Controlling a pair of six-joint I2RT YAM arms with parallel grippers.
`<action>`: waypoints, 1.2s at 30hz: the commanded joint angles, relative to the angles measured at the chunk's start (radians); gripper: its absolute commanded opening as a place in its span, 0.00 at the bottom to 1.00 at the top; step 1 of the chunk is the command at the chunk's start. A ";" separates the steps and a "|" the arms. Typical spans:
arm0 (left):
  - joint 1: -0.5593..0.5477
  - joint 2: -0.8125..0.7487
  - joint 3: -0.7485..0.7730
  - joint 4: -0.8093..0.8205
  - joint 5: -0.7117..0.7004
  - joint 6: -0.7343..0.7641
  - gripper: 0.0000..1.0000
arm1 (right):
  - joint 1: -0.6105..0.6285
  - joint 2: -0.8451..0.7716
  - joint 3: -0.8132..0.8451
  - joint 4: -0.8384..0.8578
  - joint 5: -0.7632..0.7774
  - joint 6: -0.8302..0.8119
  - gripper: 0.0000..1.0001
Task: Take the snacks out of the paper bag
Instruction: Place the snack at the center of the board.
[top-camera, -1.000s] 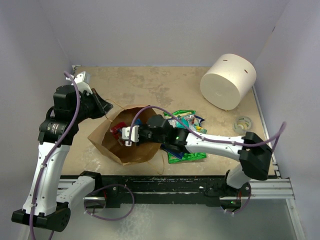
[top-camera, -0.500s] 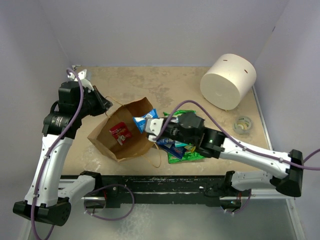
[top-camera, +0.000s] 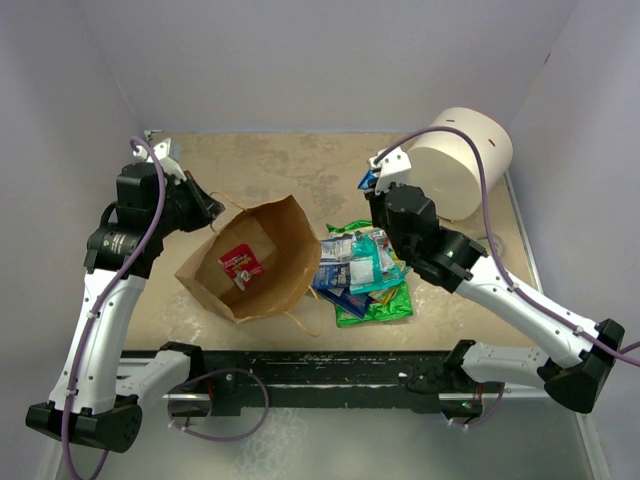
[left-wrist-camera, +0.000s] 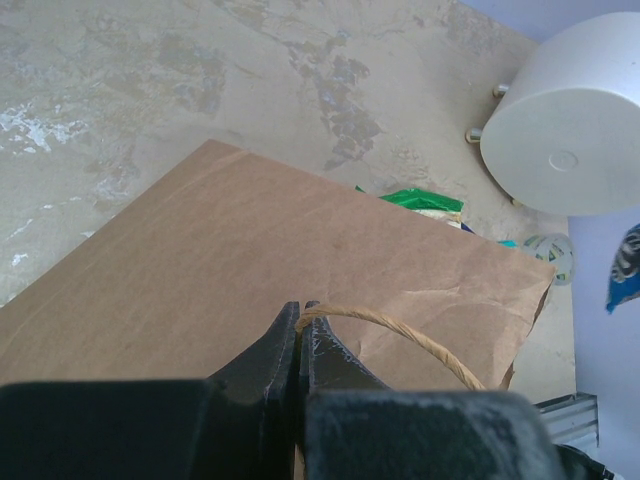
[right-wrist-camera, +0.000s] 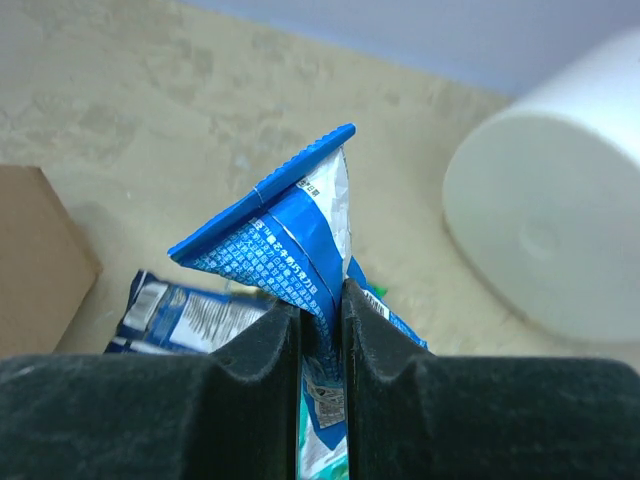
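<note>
The brown paper bag (top-camera: 262, 268) stands upright, mouth toward the camera, with a small red packet (top-camera: 241, 263) inside. My left gripper (left-wrist-camera: 300, 312) is shut on the bag's tan loop handle (left-wrist-camera: 400, 325), at the bag's back left corner (top-camera: 207, 212). Several snacks (top-camera: 362, 268), green, teal and blue-and-white, lie in a pile right of the bag. My right gripper (right-wrist-camera: 322, 300) is shut on a folded blue packet (right-wrist-camera: 290, 225). It hangs raised above the pile's far edge (top-camera: 374, 180), beside the white cylinder.
A big white cylinder (top-camera: 458, 160) lies at the back right. A small tape roll (left-wrist-camera: 553, 257) sits in front of it near the right edge. Purple walls close in the table at the left, back and right.
My right gripper has come out of the bag's mouth with the blue packet and swung right and up, over the pile. The left arm barely shifted, still holding the handle.
</note>
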 joint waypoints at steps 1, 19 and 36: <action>-0.001 -0.021 0.004 0.031 -0.011 -0.011 0.00 | -0.037 0.027 0.049 -0.270 -0.089 0.352 0.00; -0.001 -0.032 0.000 0.030 0.006 -0.014 0.00 | -0.378 0.067 -0.057 -0.468 -0.408 0.534 0.00; -0.001 -0.035 0.013 0.037 0.006 -0.007 0.00 | -0.497 0.220 -0.112 -0.429 -0.592 0.461 0.01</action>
